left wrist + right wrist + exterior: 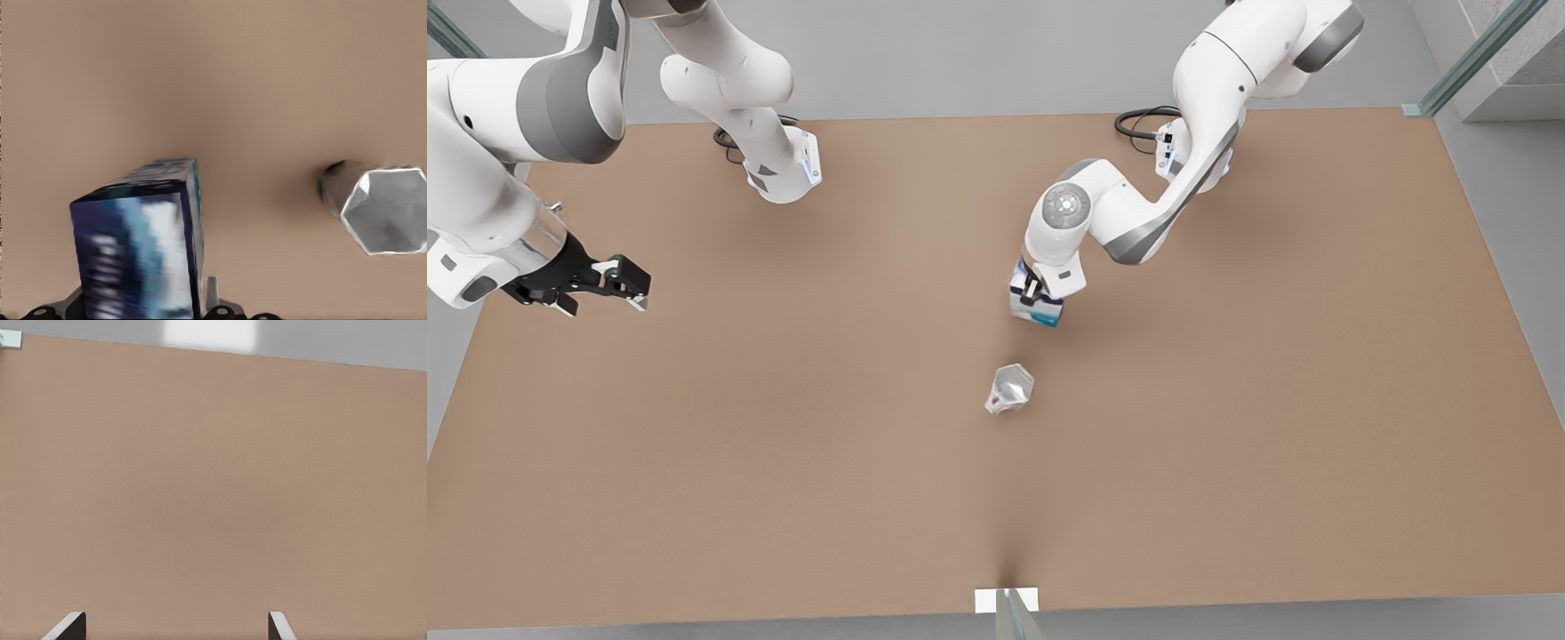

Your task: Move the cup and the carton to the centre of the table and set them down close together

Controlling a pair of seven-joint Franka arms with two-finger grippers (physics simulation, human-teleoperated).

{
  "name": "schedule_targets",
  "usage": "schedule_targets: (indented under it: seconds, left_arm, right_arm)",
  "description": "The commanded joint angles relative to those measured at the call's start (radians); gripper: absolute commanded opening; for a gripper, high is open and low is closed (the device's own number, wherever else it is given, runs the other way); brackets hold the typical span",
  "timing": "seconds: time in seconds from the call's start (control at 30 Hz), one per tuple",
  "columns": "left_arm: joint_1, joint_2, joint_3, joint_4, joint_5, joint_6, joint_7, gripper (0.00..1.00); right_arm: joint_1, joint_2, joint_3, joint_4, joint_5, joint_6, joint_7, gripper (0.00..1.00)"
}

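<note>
The white and dark blue carton point(1037, 307) is near the middle of the light-brown table point(1227, 400), with my left gripper point(1037, 289) shut on it from above. The left wrist view looks down the carton point(140, 247); I cannot tell whether its base touches the table. The silvery faceted cup point(1010, 388) stands free on the table a short way in front of the carton, also seen as the cup point(380, 210) beside it. My right gripper point(627, 284) hangs open and empty over the front view's left edge, its fingertips point(67, 628) wide apart above bare table.
Both arm bases point(783, 169) point(1192, 151) stand at the table's far edge with black cables beside them. A small white marker point(1005, 600) sits at the middle of the near edge. Grey floor surrounds the table.
</note>
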Motion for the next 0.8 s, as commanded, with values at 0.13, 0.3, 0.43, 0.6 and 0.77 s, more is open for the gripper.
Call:
schedule_targets:
  seconds: [0.13,0.3,0.43,0.6,0.77]
  left_arm:
    - [0.0,0.0,0.001,0.0,-0.027,0.0,-0.001,1.0]
    - [0.0,-0.003,0.003,0.002,-0.027,-0.009,-0.003,1.0]
    - [0.0,-0.006,0.005,0.028,-0.027,-0.037,-0.003,1.0]
    - [0.0,-0.006,0.008,0.031,-0.027,-0.086,-0.003,1.0]
    - [-0.002,-0.008,0.02,0.031,-0.028,-0.101,-0.003,1.0]
  right_arm:
    - [0.0,0.001,0.0,0.0,0.0,0.0,0.001,1.0]
    - [0.002,0.006,0.0,0.0,0.002,0.0,0.001,1.0]
    - [0.005,0.012,0.0,0.0,0.002,0.0,0.002,1.0]
    - [0.008,0.014,0.0,0.0,0.003,0.0,0.002,1.0]
    - [0.009,0.012,0.002,0.002,0.003,0.0,0.002,1.0]
